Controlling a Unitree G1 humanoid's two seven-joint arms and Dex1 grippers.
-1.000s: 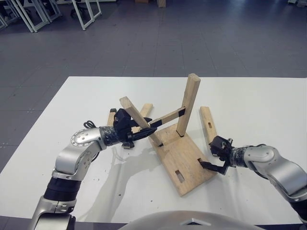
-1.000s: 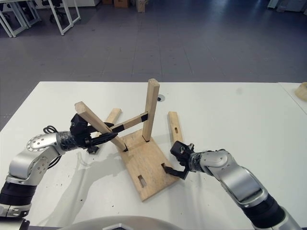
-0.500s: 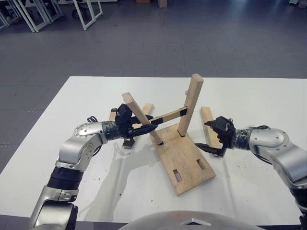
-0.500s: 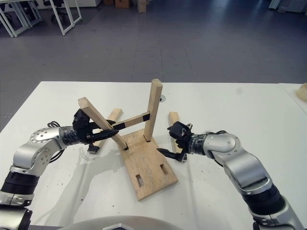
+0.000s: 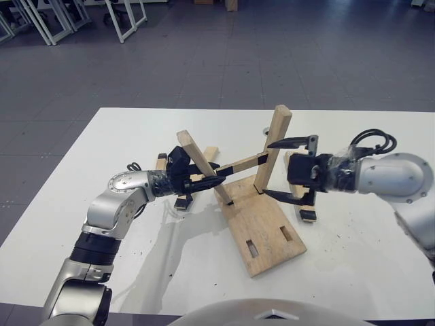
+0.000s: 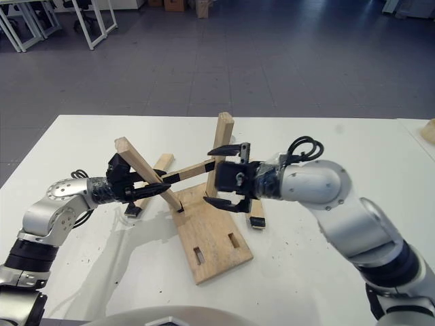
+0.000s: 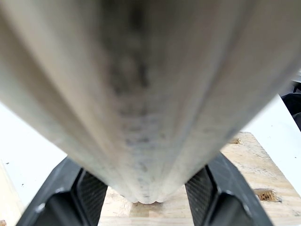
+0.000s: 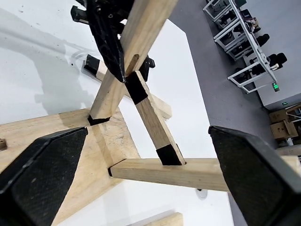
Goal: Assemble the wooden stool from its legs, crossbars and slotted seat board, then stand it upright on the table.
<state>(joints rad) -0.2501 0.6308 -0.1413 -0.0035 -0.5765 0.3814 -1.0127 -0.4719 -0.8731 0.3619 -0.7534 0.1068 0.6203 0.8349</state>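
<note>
The slotted seat board [image 5: 266, 232] lies flat on the white table [image 5: 81, 176]. Two legs are in its slots: an upright leg [image 5: 272, 151] and a leaning leg [image 5: 193, 155], joined by a black-tipped crossbar [image 5: 239, 164]. My left gripper [image 5: 204, 182] is shut on the leaning leg, whose wood sits between both pads [image 7: 89, 193]. My right gripper [image 5: 267, 170] is open and faces the upright leg [image 8: 188, 172] from the right. One finger is high and one low along the leg, close to it. I cannot tell whether they touch it.
A loose leg [image 5: 307, 212] lies on the table behind my right gripper. More loose sticks [image 5: 208, 154] lie behind the leaning leg. The table's near side and its right side are bare. Beyond the far edge is grey floor with white frames.
My right gripper has risen from the table by the seat board's right edge and swung left to the upright leg. The left gripper holds the leaning leg, barely shifted.
</note>
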